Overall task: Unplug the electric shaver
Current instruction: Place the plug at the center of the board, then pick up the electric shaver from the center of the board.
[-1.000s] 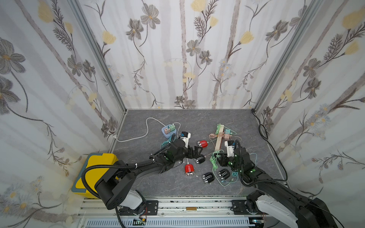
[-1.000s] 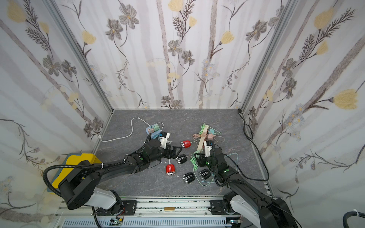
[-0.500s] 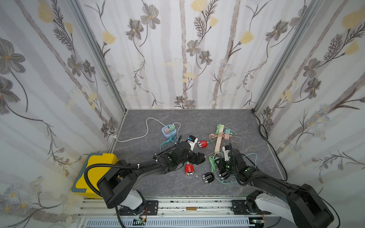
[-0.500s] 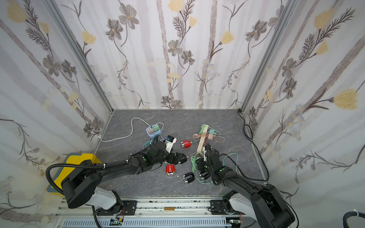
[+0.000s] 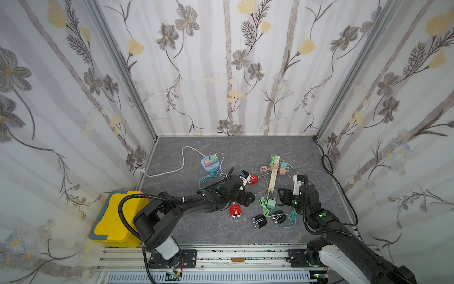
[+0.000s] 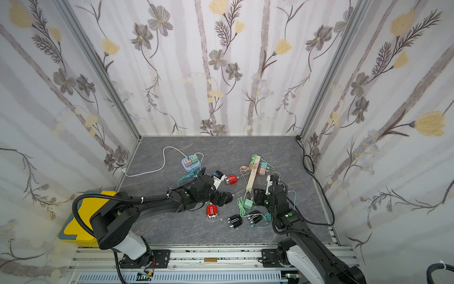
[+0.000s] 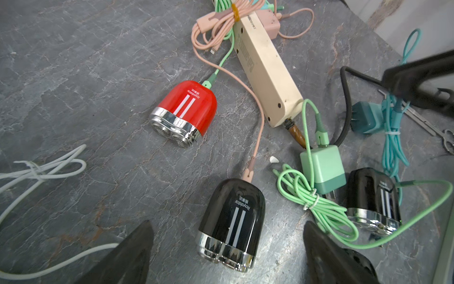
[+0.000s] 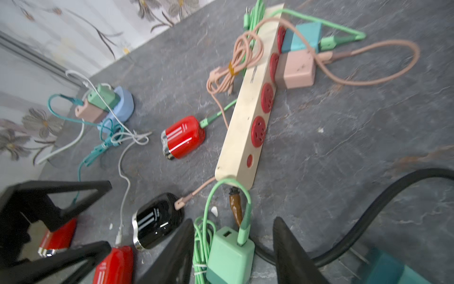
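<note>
My left pincer [image 7: 227,223] is hanging spread wide, straddling the black shaver [image 7: 232,216]. That shaver is lying on the grey table [image 7: 86,73], glossy, its chrome heads facing me, with a pink cable [image 7: 258,127] plugged into its rounded end. My right pincer [image 8: 233,220] is hanging half open near a green charger [image 8: 228,255].

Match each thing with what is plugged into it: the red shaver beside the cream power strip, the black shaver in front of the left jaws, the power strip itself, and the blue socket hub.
Things
1. red shaver beside the cream power strip
2. black shaver in front of the left jaws
3. cream power strip
4. blue socket hub

Plugged in
a. teal charger
b. pink cable
c. green charger
d. green cable

Pairs: 1-d, 2-b, 3-a, 4-c
</note>
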